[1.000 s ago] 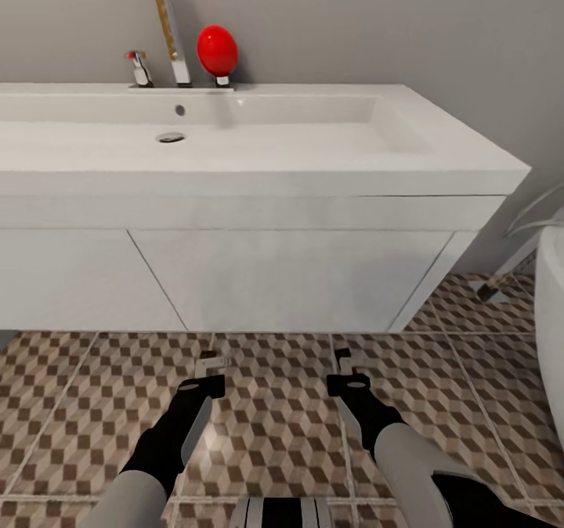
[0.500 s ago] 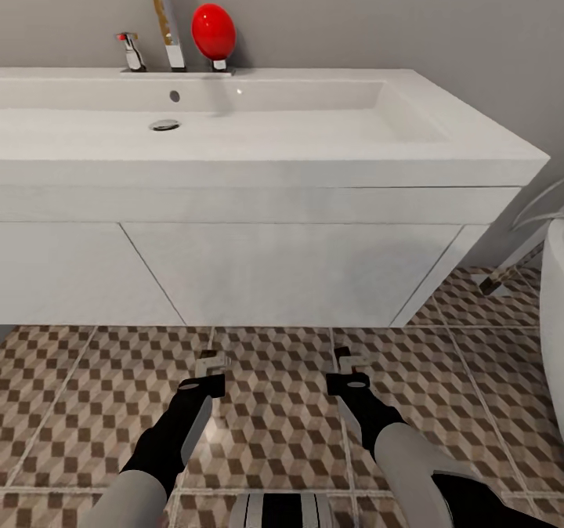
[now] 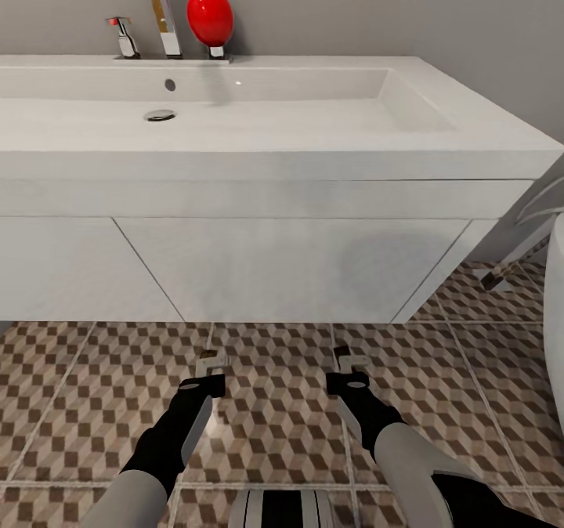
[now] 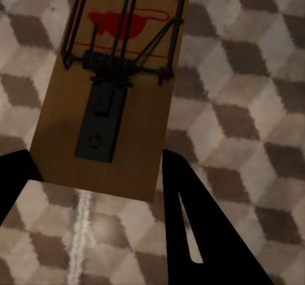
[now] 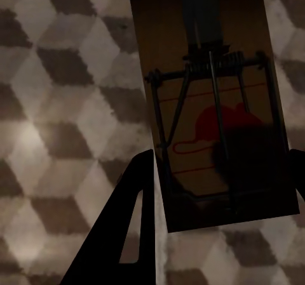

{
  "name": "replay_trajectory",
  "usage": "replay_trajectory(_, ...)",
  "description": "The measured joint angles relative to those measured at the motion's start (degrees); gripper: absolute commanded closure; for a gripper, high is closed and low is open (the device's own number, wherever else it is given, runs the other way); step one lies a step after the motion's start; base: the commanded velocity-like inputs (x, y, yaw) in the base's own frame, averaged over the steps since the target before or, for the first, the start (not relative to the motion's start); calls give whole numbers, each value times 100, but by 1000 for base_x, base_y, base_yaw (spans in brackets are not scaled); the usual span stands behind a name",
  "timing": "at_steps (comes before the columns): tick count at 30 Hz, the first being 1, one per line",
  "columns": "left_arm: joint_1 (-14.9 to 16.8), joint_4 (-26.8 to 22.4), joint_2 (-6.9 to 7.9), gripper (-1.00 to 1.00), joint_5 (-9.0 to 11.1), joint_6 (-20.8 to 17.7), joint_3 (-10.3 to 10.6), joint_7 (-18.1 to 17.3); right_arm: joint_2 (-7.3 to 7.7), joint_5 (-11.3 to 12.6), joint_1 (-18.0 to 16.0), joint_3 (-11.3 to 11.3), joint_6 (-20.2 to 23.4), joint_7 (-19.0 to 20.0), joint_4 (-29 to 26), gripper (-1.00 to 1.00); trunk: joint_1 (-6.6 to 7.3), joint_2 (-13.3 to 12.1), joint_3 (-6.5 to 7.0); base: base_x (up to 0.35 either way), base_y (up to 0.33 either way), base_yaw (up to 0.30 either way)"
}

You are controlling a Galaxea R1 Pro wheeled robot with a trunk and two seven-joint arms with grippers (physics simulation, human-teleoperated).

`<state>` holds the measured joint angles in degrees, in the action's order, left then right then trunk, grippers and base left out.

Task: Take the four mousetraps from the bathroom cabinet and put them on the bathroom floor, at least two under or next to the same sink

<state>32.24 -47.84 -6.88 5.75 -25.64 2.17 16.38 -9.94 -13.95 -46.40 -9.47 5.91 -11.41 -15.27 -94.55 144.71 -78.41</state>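
Rolled closer to the sink (image 3: 258, 269) since a second ago; arms unmoved. Left gripper (image 3: 210, 365) clenched on a trap (image 4: 117, 88), right gripper (image 3: 342, 359) on another trap (image 5: 216, 107), both low over the floor (image 3: 266, 418) before the vanity. Wrist views add detail: flat brown boards, coiled wire springs, red mouse print, cube-patterned tiles.

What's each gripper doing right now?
Left gripper: shut on a mousetrap.
Right gripper: shut on another mousetrap.
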Motion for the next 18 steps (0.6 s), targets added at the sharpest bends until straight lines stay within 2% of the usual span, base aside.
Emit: replay_trajectory(18,0,-2,3,100,0,0,0,0,0,24,0,-36,-73,-47,-8,100,0,0,0,0,0,4)
